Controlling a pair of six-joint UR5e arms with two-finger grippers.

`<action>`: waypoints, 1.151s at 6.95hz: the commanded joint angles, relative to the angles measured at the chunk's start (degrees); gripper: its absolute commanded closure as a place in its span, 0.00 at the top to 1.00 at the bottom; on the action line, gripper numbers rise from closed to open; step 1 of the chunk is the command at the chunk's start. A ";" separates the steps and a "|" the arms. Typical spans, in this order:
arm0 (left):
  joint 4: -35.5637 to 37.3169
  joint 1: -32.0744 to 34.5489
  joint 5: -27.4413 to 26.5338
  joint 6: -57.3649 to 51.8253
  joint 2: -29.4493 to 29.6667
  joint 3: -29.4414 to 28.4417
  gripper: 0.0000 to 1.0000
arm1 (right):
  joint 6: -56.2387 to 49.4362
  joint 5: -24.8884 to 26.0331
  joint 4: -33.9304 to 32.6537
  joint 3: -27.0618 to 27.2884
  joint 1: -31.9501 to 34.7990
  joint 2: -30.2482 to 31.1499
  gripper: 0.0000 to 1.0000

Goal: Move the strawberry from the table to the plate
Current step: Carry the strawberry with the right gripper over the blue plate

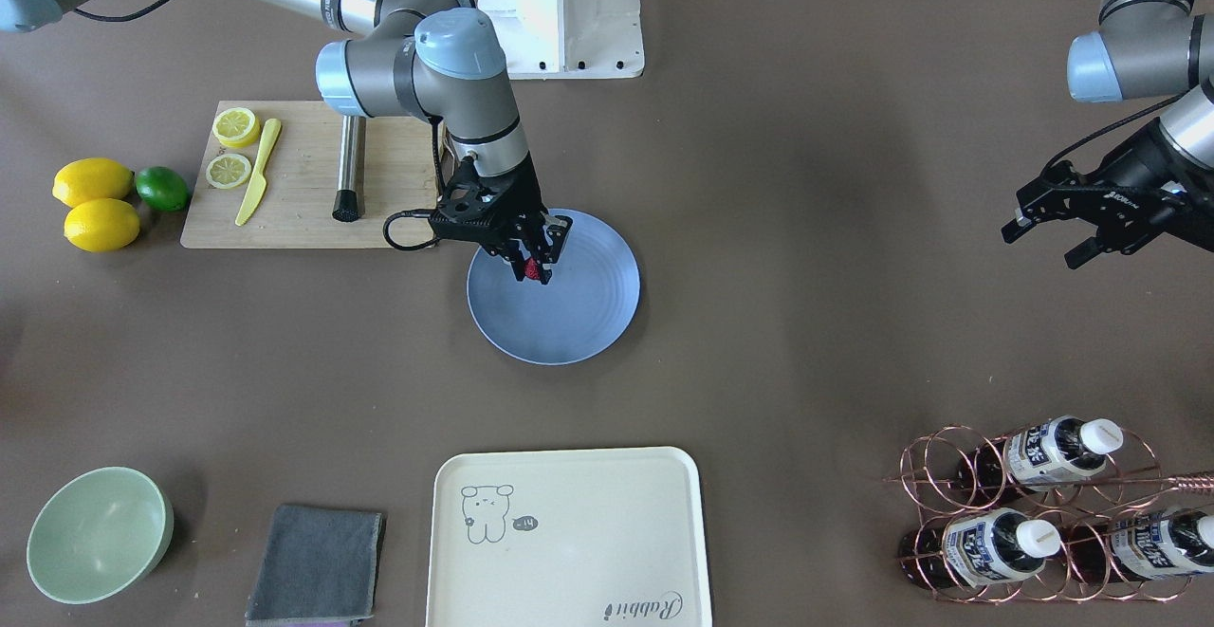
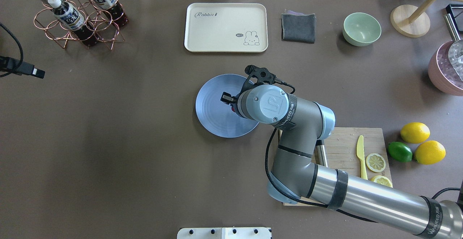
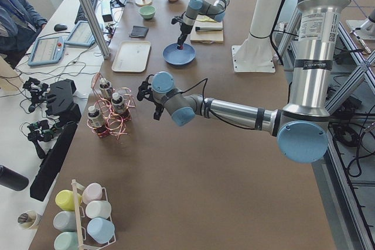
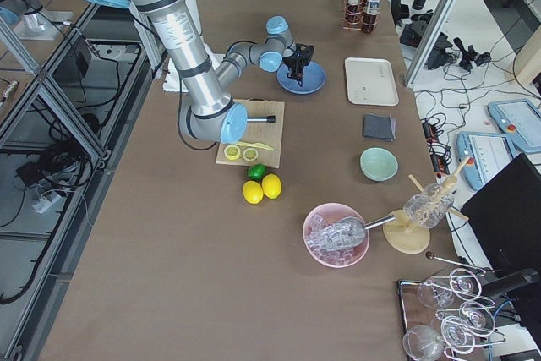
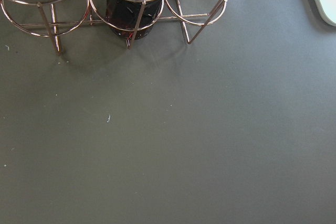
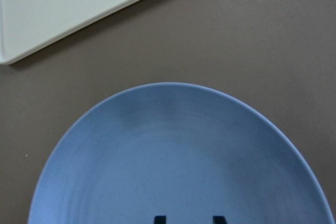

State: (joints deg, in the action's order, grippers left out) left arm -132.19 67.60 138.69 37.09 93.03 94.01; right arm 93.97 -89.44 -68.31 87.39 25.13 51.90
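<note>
Front view shows the strawberry clamped in the right gripper over the plate, its wrist view plate, tabletop and part of the white tray; left gripper gapes above the brown tabletop

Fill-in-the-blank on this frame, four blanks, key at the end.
The right gripper is shut on the ____. It hangs over the light blue ____. The left gripper is ____ and holds nothing. The yellow knife lies on the wooden cutting ____.
Missing words: strawberry; plate; open; board.
</note>
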 commanded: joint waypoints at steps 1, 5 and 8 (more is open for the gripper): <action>0.00 -0.01 0.00 0.00 -0.04 -0.05 0.99 | 0.16 1.19 0.29 -0.91 -0.61 -0.83 0.00; 0.00 -0.10 0.00 0.00 0.05 -0.05 0.99 | 0.16 1.37 0.46 -4.51 -0.61 -3.56 0.00; 0.00 -0.10 0.00 0.00 0.05 -0.05 0.99 | 0.16 1.81 0.46 -4.95 -0.61 -3.73 0.38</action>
State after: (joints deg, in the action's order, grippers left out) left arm -132.19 67.51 138.69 37.09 93.08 93.96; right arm 94.03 -87.80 -67.85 82.50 24.52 48.26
